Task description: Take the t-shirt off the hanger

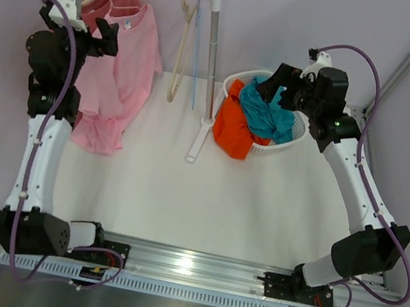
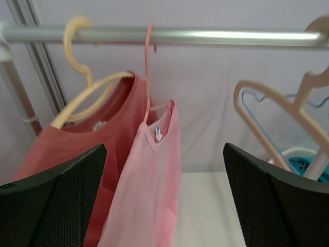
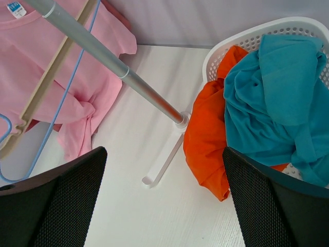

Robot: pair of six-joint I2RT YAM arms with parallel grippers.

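Observation:
A light pink t-shirt (image 1: 126, 60) hangs on a thin pink hanger (image 2: 149, 67) from the rack's metal rail (image 2: 205, 36). Behind it, a darker pink-red t-shirt (image 2: 67, 149) hangs on a cream hanger (image 2: 82, 87). My left gripper (image 1: 80, 26) is open and empty, raised in front of both shirts. In the left wrist view the left gripper (image 2: 164, 206) points at the light pink t-shirt (image 2: 149, 185), just short of it. My right gripper (image 1: 275, 85) is open and empty, raised over the basket's left side. In its own view the right gripper (image 3: 164, 206) points only slightly down.
A white basket (image 1: 297, 138) at the back right holds a teal shirt (image 3: 272, 103) and an orange shirt (image 3: 205, 139) that spills over its rim. Empty beige (image 2: 288, 113) and blue (image 1: 197, 65) hangers hang on the rail's right end. The rack's upright pole (image 3: 128, 77) and foot (image 3: 164, 164) stand mid-table.

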